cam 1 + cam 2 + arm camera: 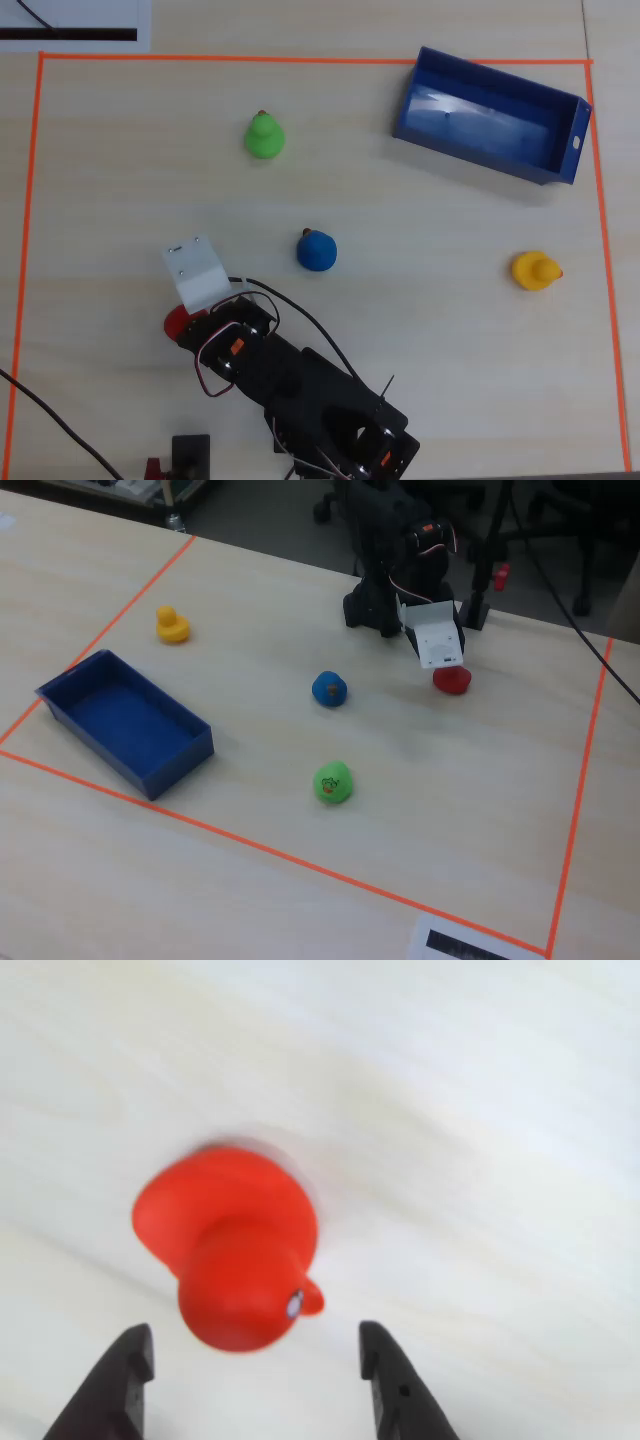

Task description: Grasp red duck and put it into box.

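In the wrist view, the gripper (pixel 250 1380) stands nearest the lens, its two dark fingers (pixel 125 1365) spread apart with nothing between them. Just beyond their tips the red duck (pixel 230 1255) sits on the pale desk (pixel 480 1160), its beak toward the right of that view. From overhead, the red duck (pixel 177 322) peeks out beside the arm's white wrist bracket (pixel 196 270). A blue duck (pixel 316 250) is near, the green duck (pixel 265 136) and yellow duck (pixel 534 270) farther. The box (pixel 487 118) lies well apart, by the orange tape border (pixel 27 200).
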